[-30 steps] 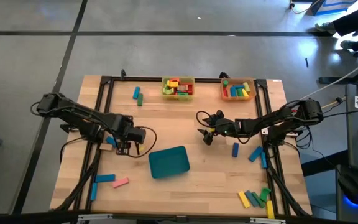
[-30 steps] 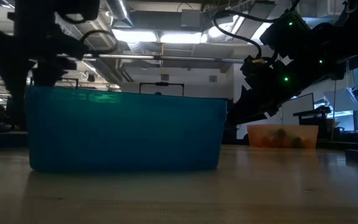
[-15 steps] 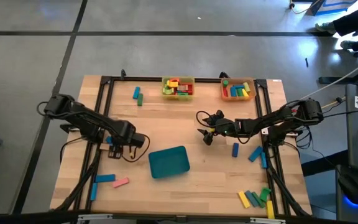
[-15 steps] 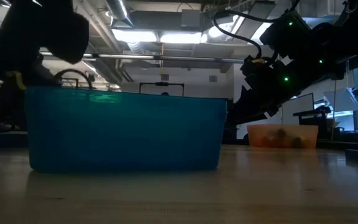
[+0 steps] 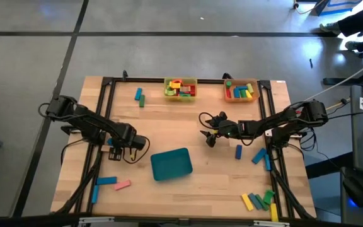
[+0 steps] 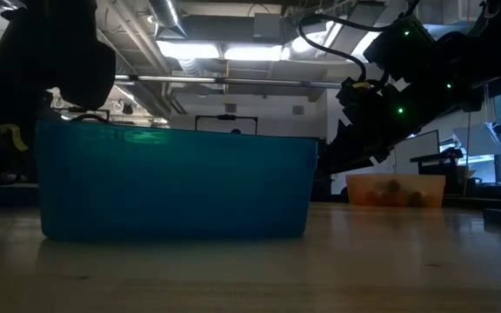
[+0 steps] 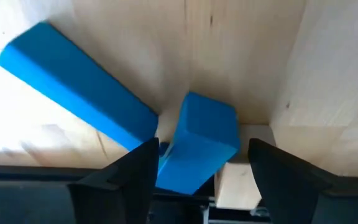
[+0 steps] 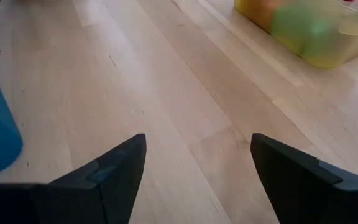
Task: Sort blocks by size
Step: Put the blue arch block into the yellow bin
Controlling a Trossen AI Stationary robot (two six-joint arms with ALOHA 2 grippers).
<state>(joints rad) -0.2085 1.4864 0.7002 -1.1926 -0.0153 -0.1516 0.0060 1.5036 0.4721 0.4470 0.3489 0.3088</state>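
Wooden table (image 5: 188, 126) is being shared by three trays; one blue block is being straddled by left gripper (image 7: 197, 180), jaws apart; right gripper (image 5: 209, 139) is being held open.

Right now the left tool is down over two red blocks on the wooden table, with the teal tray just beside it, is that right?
Not quite: the blocks are blue, not red. The left wrist view shows the left tool down over a long blue bar and a short chunky blue block on the wooden table. The teal rectangular tray does sit just beside it.

A lab or workshop: exposed ceiling ducts (image 6: 233, 30), strip lights (image 6: 224, 52), concrete floor (image 5: 169, 50).
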